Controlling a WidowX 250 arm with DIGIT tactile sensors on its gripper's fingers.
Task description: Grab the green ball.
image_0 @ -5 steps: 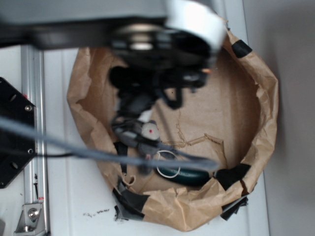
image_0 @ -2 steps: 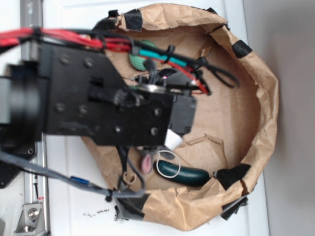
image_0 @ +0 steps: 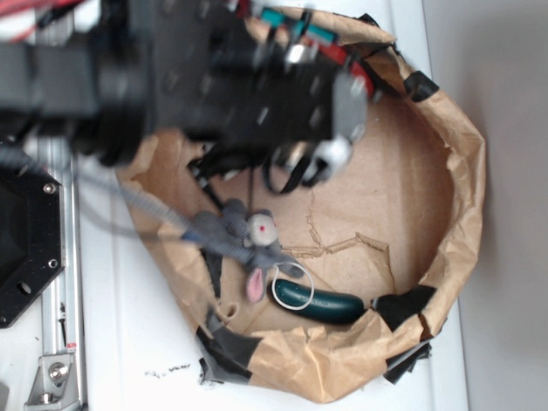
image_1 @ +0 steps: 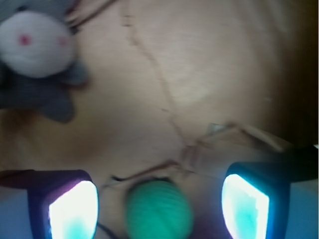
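The green ball [image_1: 158, 209], a ribbed mint-green sphere, lies on the brown paper floor at the bottom of the wrist view. It sits between the two fingers of my gripper [image_1: 158, 208], with a gap on each side, about as near the left finger [image_1: 70, 209] as the right finger [image_1: 245, 204]. The gripper is open and touches nothing. In the exterior view the ball is hidden under the black arm [image_0: 223, 86], which hangs blurred over the upper left of the paper basin [image_0: 467, 197].
A grey plush mouse [image_0: 253, 240] with a white face [image_1: 35, 42] lies left of centre in the basin. A dark green cucumber toy [image_0: 318, 301] with a white ring lies by the basin's lower wall. A metal rail [image_0: 56, 342] runs down the left.
The arm has swung up and back toward the basin's top left, uncovering the plush mouse. The mouse and the cucumber toy have stayed put.
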